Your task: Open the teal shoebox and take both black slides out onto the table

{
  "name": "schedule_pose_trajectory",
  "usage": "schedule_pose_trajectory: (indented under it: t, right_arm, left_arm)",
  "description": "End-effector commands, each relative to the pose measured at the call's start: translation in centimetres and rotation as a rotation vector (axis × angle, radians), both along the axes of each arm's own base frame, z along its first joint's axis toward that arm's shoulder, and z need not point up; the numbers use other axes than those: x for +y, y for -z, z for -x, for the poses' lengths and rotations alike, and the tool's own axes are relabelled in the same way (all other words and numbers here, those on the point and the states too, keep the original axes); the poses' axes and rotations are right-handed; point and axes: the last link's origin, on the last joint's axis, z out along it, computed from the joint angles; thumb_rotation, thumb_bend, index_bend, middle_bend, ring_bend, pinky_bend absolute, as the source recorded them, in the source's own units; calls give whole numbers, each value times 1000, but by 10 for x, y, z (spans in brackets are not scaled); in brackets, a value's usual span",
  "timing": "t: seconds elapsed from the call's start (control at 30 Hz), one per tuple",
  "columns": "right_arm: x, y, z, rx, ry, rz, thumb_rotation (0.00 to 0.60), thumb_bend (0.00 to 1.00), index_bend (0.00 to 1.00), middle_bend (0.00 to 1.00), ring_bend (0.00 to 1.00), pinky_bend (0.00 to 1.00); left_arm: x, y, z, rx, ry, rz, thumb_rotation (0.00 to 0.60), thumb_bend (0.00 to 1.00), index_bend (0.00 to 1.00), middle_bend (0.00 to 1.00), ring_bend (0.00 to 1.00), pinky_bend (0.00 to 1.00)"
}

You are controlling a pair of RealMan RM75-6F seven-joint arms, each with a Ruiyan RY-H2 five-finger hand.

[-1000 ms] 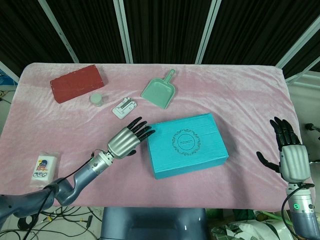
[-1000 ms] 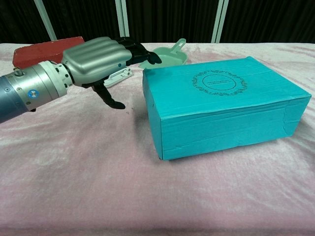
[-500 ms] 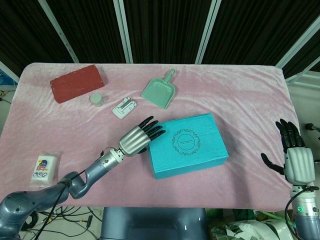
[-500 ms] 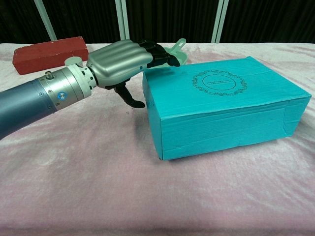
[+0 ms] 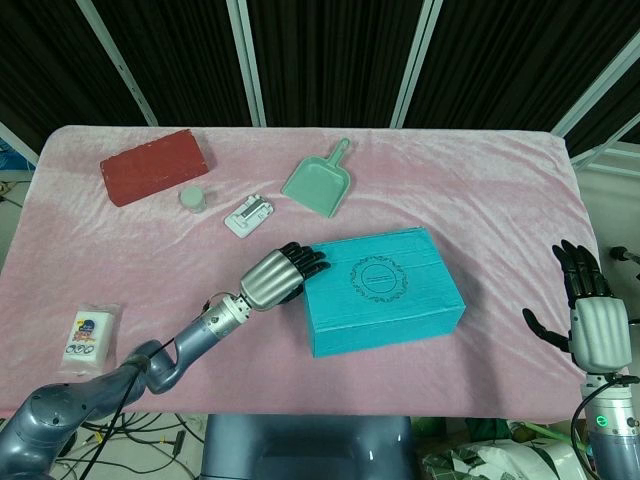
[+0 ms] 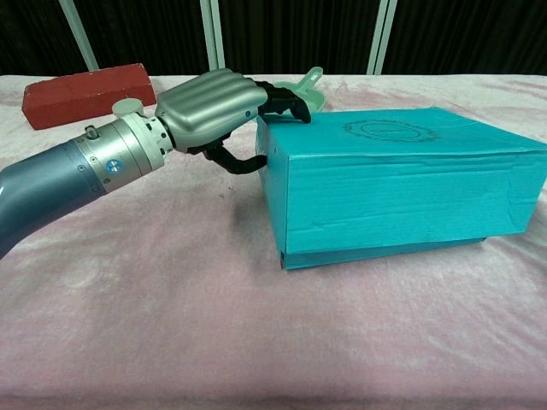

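The teal shoebox [image 5: 385, 290] lies in the middle of the pink table. My left hand [image 5: 275, 278] grips the lid's left end, fingers curled over its top edge. In the chest view the left hand [image 6: 209, 107] has its thumb against the end wall. There the shoebox [image 6: 402, 184] has its lid raised a little, and a darker strip of the base [image 6: 385, 254] shows beneath it. The black slides are hidden inside. My right hand [image 5: 597, 325] hovers off the table's right edge, fingers spread and holding nothing.
A red brick [image 5: 153, 166] lies at the back left, with a small jar [image 5: 194, 199] and a white clip-like part [image 5: 249, 214] near it. A green dustpan [image 5: 320, 184] sits behind the box. A printed packet [image 5: 88, 337] rests at the front left.
My left hand moved right to the box's left end and curled its fingers over the lid. The lid has lifted and shifted slightly right. The right hand barely moved.
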Motion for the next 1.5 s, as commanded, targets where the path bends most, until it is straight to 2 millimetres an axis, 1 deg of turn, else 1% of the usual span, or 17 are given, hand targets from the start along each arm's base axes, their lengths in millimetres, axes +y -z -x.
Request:
schedule_pose_trajectory:
  t: [0.03,0.17,0.27,0.53,0.63,0.73,0.87,0.9,0.97,1.1,1.13,1.17,1.2,1.27,1.3,1.4,1.5]
  right_arm:
    - [0,0,-1,2,0,-2,600,154,11,51,21,229]
    - [-1,1,-2,3,-2,-5,600,154,11,51,21,230]
    - [-1,2,-3,4,-4,-9,600,154,11,51,21,230]
    - [-2,3,-5,8,-7,-21,600,153,11,51,21,230]
    - [-2,4,-5,10,-8,-27,600,153,11,51,21,229]
    - [-2,6,-5,11,-8,-34,600,154,11,51,21,230]
    - [-1,7,-4,11,-2,-43,600,154,11,50,21,229]
    - [-1,7,-3,8,2,-47,600,154,11,50,21,230]
    - [-1,8,-2,6,5,-49,600,154,11,51,21,230]
    - [0,9,-1,3,9,-53,600,154,11,51,21,229]
    - [0,9,0,2,10,-54,600,154,11,51,21,229]
    - [0,10,0,1,11,-55,600,154,11,51,21,229]
    - [0,10,1,1,12,-55,600,154,12,51,21,230]
    - [0,10,1,2,12,-55,600,154,11,51,21,230]
    - [0,9,1,1,12,-55,600,154,11,51,21,230]
    - [0,8,1,1,11,-53,600,154,11,51,21,230]
    - [-1,7,1,-3,8,-54,600,154,11,51,21,229]
  left_arm:
    - [1,-3,-1,-141,-62,48,600,485,256,373,281,393]
    - [4,-8,2,-283,-139,93,600,490,267,401,302,416]
    - [7,-13,5,-442,-234,156,600,493,275,414,309,434]
    - [16,-18,15,-731,-436,288,600,493,269,417,309,440]
    - [18,-17,17,-897,-553,382,600,493,256,407,306,432]
    - [20,-16,16,-1033,-668,489,600,493,248,375,281,398]
    - [24,-20,10,-1220,-831,658,600,501,175,272,182,342]
    - [25,-23,4,-1347,-913,787,600,504,163,260,169,334]
    - [28,-32,3,-1386,-964,865,600,514,118,221,134,305]
    - [32,-41,1,-1493,-1033,961,600,514,24,146,62,255]
    - [32,-43,1,-1523,-1052,986,600,498,7,121,40,242]
    - [34,-45,2,-1549,-1070,1003,600,441,0,97,20,233]
    - [35,-46,5,-1555,-1082,1003,600,391,0,85,13,230]
    - [39,-50,10,-1523,-1078,957,600,236,0,59,0,208]
    - [40,-51,12,-1498,-1067,929,600,199,0,51,0,198]
    - [40,-57,20,-1390,-1019,831,600,155,0,41,0,180]
    - [37,-67,33,-1200,-953,686,600,142,0,42,0,178]
